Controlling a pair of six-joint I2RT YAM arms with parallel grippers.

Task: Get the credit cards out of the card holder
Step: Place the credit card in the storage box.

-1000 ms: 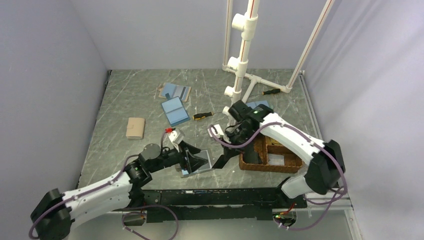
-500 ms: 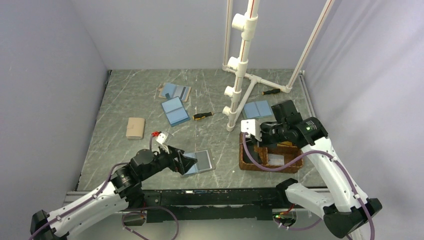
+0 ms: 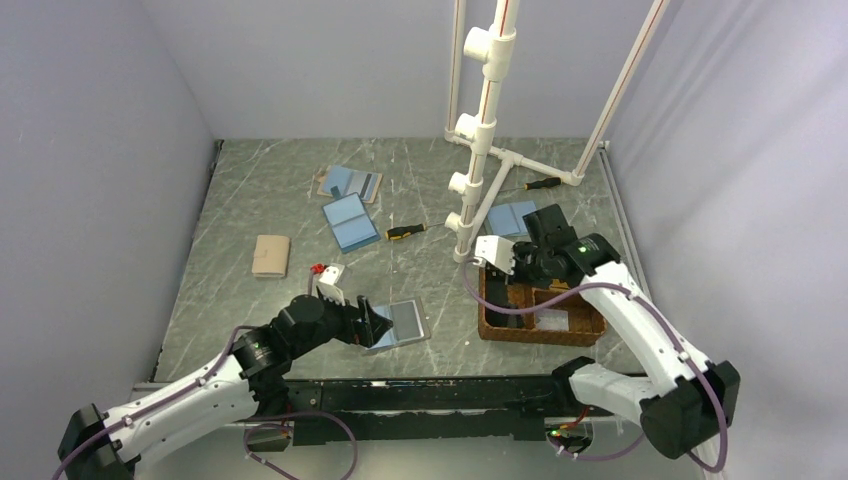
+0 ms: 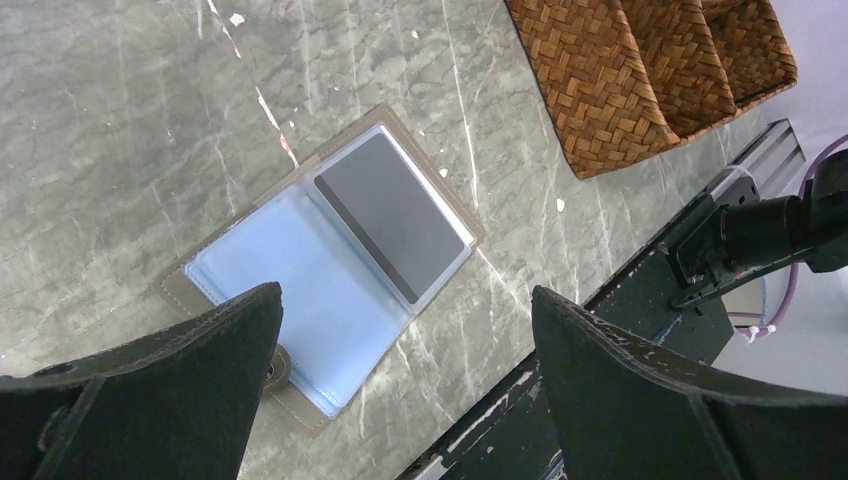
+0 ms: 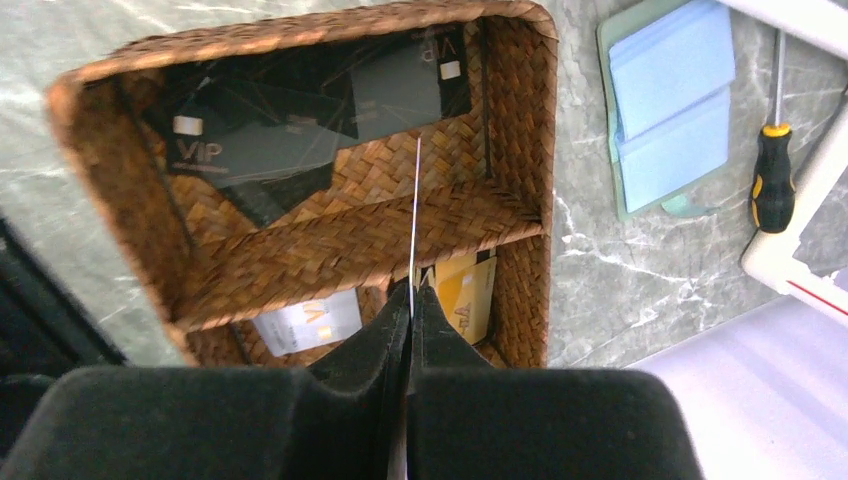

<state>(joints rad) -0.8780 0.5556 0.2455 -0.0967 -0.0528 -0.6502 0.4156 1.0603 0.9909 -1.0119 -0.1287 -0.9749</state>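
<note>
The card holder lies open on the table near the front edge, light blue inside with a tan edge. In the left wrist view the holder has a dark grey credit card in its right leaf. My left gripper is open just above the holder's left leaf and holds nothing. My right gripper is shut on a thin credit card, seen edge-on, above the brown wicker tray. In the right wrist view the right gripper hangs over the tray's divider.
The wicker tray holds black VIP cards, a white card and a yellow card. Other holders, a tan wallet, two screwdrivers and a white pipe stand are on the table.
My right arm swung from the card holder to above the wicker tray, carrying the card. My left gripper drew back slightly to the left and stays open over the holder.
</note>
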